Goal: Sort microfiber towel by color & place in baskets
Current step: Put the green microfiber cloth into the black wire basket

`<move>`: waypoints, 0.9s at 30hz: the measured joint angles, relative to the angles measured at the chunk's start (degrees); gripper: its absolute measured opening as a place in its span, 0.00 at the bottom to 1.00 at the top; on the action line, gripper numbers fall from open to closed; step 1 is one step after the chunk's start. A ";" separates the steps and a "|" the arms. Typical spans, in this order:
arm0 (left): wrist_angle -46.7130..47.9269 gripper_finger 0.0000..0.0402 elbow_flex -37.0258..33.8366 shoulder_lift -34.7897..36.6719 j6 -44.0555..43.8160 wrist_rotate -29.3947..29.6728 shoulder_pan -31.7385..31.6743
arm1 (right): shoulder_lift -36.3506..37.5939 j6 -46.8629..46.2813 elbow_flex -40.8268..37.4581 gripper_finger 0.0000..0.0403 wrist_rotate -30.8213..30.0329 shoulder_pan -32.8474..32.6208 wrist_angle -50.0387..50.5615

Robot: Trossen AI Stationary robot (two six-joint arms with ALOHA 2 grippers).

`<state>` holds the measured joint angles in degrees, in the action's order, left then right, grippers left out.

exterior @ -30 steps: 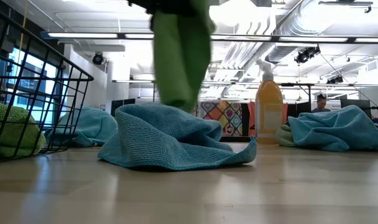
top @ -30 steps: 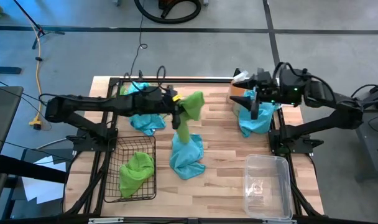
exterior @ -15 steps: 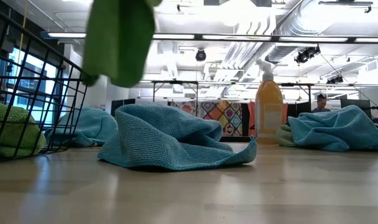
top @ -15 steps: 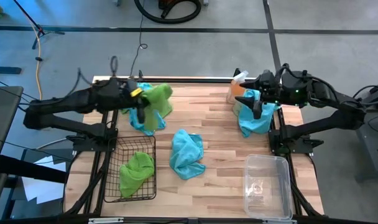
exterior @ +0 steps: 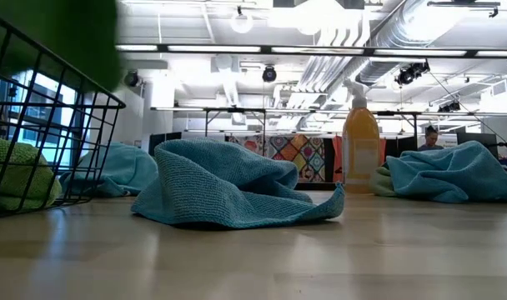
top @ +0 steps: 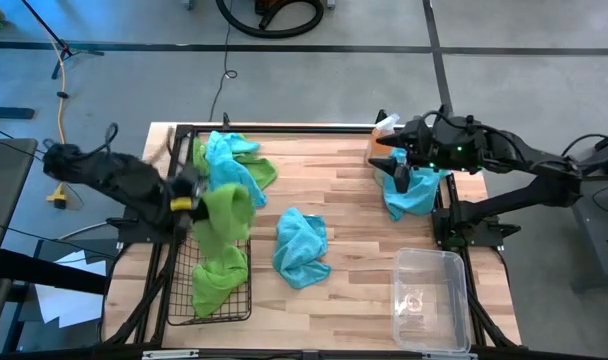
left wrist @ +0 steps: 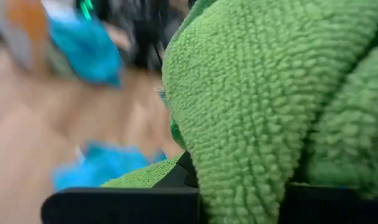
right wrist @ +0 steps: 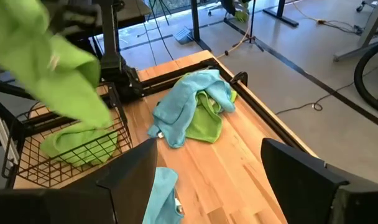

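My left gripper (top: 189, 203) is at the table's left side, shut on a lime green towel (top: 224, 215) that hangs over the black wire basket (top: 239, 300). A second green towel (top: 219, 280) lies inside that basket. A turquoise towel (top: 302, 245) lies crumpled on the table's middle. A turquoise and a green towel (top: 234, 165) lie heaped at the far left. My right gripper (top: 392, 158) hovers open above another turquoise towel (top: 416, 192) at the far right. The clear plastic basket (top: 431, 300) stands at the near right. My left gripper pinches a bunched part of the green towel (left wrist: 239, 155) between its two fingers, coming from the table's left. The cloth fills the wrist view and hides the place of contact. The towel hangs slack below the fingers, its lower part (right wrist: 83, 99) above the wire basket.
An orange spray bottle (top: 379, 140) stands upright at the far right, beside the right gripper. A black frame runs along the table's far edge and sides. Bare wood lies between the middle towel and the clear basket.
My left gripper has swung from above the middle of the table toward the left and near edges, rolling as it went, still shut on the green towel. The towel has gone from hanging over the middle turquoise towel to hanging over the wire basket.
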<state>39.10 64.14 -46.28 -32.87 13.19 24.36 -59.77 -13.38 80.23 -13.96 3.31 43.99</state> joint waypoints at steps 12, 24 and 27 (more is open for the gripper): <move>13.26 0.00 1.12 -10.68 -15.97 12.03 18.92 | -1.92 0.05 -0.04 0.71 -1.08 0.07 -0.21; 12.31 0.00 -0.19 -15.34 -16.46 31.63 20.65 | -3.59 1.83 -0.04 0.71 -1.09 0.09 -0.01; 6.07 0.00 -4.54 -13.05 -19.44 27.14 22.80 | -3.65 1.83 -0.04 0.71 -1.09 0.09 0.00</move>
<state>45.17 59.60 -59.33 -52.30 40.33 47.16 -63.42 -11.55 80.18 -15.05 3.40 43.99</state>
